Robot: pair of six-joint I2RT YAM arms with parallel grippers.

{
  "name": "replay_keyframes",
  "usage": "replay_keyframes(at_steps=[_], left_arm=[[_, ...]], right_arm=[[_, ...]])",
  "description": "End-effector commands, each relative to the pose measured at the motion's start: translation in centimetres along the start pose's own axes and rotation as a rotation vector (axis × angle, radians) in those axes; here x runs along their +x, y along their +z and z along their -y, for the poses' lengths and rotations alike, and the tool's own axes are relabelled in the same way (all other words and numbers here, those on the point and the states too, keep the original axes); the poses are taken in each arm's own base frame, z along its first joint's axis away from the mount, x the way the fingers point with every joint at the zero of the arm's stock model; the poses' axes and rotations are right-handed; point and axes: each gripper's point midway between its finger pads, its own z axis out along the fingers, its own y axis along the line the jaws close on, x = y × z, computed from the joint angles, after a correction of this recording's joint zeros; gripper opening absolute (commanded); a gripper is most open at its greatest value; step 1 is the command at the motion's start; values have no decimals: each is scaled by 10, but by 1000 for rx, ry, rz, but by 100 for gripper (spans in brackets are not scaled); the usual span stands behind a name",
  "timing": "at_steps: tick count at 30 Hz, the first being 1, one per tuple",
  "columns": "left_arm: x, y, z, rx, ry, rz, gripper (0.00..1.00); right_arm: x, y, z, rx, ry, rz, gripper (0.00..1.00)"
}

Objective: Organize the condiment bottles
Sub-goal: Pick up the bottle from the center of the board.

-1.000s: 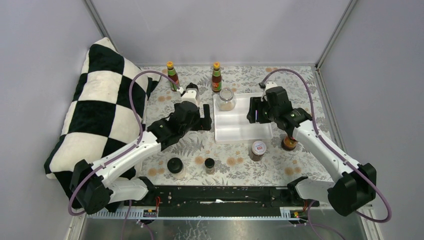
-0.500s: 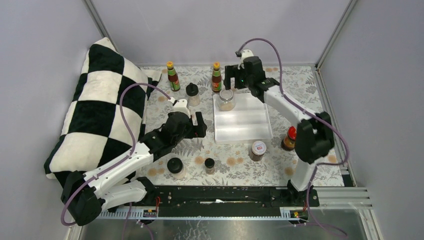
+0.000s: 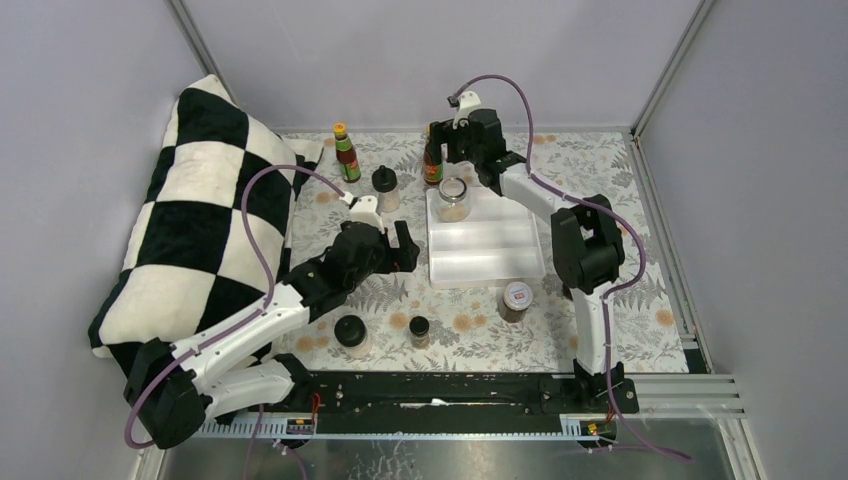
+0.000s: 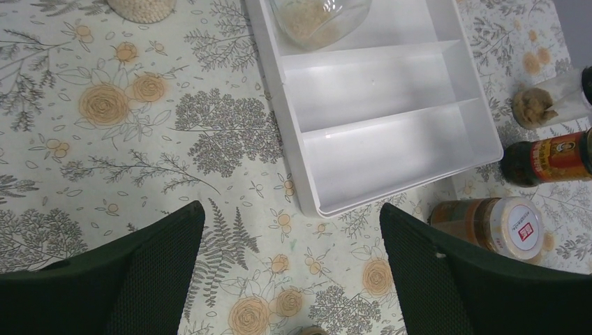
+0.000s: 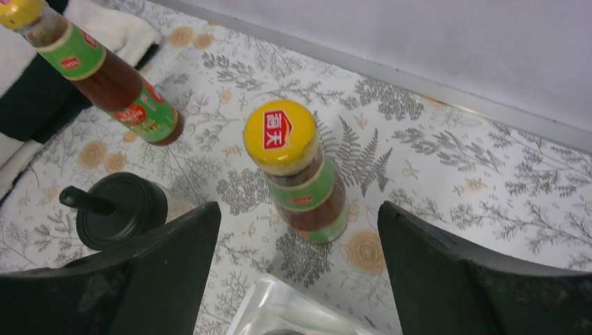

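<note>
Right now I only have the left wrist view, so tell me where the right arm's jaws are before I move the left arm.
Observer: The right arm's jaws stand open on either side of a tall slim red-sauce bottle with a yellow cap and green label, just behind the rectangular white plastic tray, with gaps on both sides.
Operator: Locate the other tall bottle.
Observer: A second yellow-capped red-sauce bottle stands upright further left, near the black-and-white checked pillow.
Operator: Report what sits nearest the arm bases.
Observer: A short clear jar with a black lid and a smaller dark-lidded jar, standing apart.
</note>
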Motion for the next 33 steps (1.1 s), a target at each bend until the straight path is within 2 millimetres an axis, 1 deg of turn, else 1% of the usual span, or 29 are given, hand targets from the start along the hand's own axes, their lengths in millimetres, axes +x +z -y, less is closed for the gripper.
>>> replay_keyframes(at_steps=[1,7,10,13,15,16,17,23,25,28,31,33], left_arm=[[0,10,9,53,1,14,99],[9,18,9,56,7,-5,99],[10,21,10,56,10,-9,99],[11,23,10,56,14,-14,99],[13,25,10,56,17,-18,99],[14,26,9,53,17,-20,99],[15,27,9,52,17,-21,99],[18,29,10,59,13,-31,99],[19,29,11,61,13,-34,99],[20,30,11,61,13,-40,99],[21,31,10,59,13,-42,99],[22,31,9,56,13,-43,99]], right_arm=[[-50,10,-15,-64,-18,183,90],[-53,23,-23,-111,10,214,88],[-53,29,-23,-117,15,218,79],[-53,32,-25,-128,13,218,67],[-51,33,-25,-129,13,214,63],[-50,33,-24,-126,10,209,57],[-48,34,-24,-125,8,204,54],[-46,36,-20,-110,-12,200,49],[-46,36,-20,-110,-16,202,46],[-46,37,-20,-108,-21,203,45],[-51,35,-20,-105,-27,212,44],[-58,32,-21,-105,-34,225,44]])
